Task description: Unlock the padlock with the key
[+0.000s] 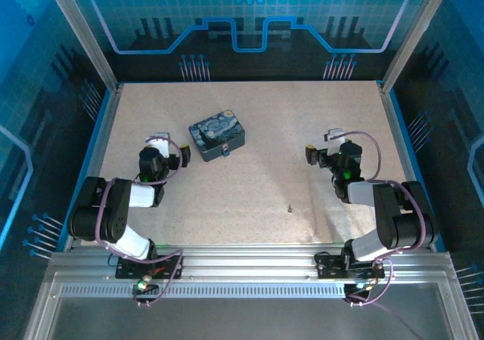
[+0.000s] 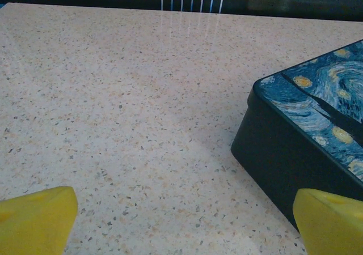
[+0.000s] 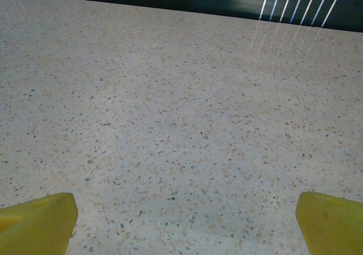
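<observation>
A blue swirly-painted tin (image 1: 217, 134) lies left of the table's middle. A tiny dark-and-silvery piece at its near edge looks like the padlock (image 1: 225, 150). The key (image 1: 289, 208) is a dark speck on the bare table, nearer the front and between the arms. My left gripper (image 1: 172, 148) stands open just left of the tin. In the left wrist view its yellow fingertips (image 2: 39, 216) sit wide apart, with a corner of the tin (image 2: 295, 136) at the right. My right gripper (image 1: 321, 145) is open over bare table, far right of the tin, its fingertips (image 3: 332, 221) spread with nothing between them.
The speckled beige table (image 1: 249, 189) is bounded by blue side rails and a dark back wall (image 1: 249, 60). Both arm bases sit on the metal rail (image 1: 242, 268) at the front edge.
</observation>
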Action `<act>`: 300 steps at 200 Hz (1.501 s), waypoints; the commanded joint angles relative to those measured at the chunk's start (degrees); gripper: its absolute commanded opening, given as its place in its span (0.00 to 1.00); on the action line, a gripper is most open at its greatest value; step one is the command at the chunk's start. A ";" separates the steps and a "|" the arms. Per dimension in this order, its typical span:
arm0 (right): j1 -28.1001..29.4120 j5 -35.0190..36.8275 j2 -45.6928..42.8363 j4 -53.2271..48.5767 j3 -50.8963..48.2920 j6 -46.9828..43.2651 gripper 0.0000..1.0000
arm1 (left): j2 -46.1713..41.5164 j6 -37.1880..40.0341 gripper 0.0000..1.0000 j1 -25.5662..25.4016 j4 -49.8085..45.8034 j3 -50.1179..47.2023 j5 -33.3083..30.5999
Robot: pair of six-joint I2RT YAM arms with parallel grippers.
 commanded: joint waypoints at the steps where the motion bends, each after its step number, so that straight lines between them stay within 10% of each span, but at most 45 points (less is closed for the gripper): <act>1: -0.90 -0.37 0.06 0.11 -0.04 1.22 1.00 | 0.13 0.01 0.99 0.38 5.18 -1.87 1.17; 92: 0.69 2.70 -15.35 -18.49 2.99 4.99 1.00 | -17.80 0.97 0.99 -2.02 -8.63 -2.10 -2.49; 176: 10.69 3.37 -22.15 -42.25 13.18 17.06 1.00 | -34.77 -35.26 0.99 -5.42 -42.09 9.76 7.16; 300: 26.78 3.27 -23.35 -70.69 20.03 26.33 1.00 | -33.94 -42.64 0.99 -29.07 -52.45 13.14 4.18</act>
